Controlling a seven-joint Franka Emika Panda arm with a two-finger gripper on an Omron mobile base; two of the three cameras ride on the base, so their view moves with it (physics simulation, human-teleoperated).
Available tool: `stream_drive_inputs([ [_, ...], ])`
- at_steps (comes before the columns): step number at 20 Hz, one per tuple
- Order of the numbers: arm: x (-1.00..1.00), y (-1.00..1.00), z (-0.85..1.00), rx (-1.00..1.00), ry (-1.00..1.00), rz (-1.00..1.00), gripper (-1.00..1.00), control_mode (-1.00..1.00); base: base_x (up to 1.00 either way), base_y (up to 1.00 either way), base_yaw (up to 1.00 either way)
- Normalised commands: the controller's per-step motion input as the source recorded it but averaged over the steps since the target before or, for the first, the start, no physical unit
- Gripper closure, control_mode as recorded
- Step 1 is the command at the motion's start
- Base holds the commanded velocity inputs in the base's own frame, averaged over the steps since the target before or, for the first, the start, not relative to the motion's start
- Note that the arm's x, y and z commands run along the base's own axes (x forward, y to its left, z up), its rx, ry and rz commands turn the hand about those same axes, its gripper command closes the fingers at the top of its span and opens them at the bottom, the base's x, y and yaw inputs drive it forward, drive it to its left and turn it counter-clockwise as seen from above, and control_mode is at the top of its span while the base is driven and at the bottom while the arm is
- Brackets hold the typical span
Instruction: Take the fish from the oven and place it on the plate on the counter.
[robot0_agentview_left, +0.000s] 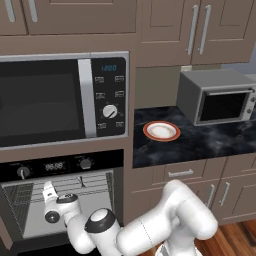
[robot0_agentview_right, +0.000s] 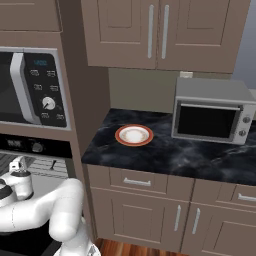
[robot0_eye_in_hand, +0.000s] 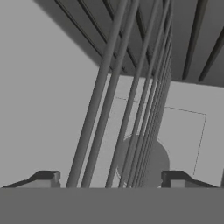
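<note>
White arm's two-finger gripper (robot0_eye_in_hand: 111, 180) reaching inside built-in black oven (robot0_agentview_left: 60, 200), fingers spread wide, gripping nothing, grey wire rack bars (robot0_eye_in_hand: 131, 100) running between them. Fish: cannot tell where. Orange-rimmed white plate (robot0_agentview_left: 161, 131) sitting on black marbled counter (robot0_agentview_left: 210, 142), right of oven.

Brown upper cabinets (robot0_agentview_left: 200, 30), silver-black microwave (robot0_agentview_left: 62, 97), grey toaster oven (robot0_agentview_right: 212, 116), wood floor (robot0_agentview_left: 235, 240)

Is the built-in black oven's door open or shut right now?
Open. The built-in black oven shows its wire racks and pale cavity uncovered, and the white arm's gripper reaches inside.
</note>
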Motion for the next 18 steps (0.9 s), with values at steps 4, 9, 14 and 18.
stream_drive_inputs([
  [4,-0.01,0.00,-0.90,0.09,0.04,0.01,1.00,-1.00,0.00,0.00,0.00],
  [9,-0.61,0.02,-0.96,0.04,0.05,0.00,1.00,-1.00,0.00,0.00,0.00],
  [14,-1.00,0.00,-1.00,-0.02,0.11,0.00,1.00,-1.00,0.00,0.00,0.00],
  [18,-1.00,0.00,-0.79,-0.06,0.26,0.00,1.00,-1.00,0.00,0.00,0.00],
])
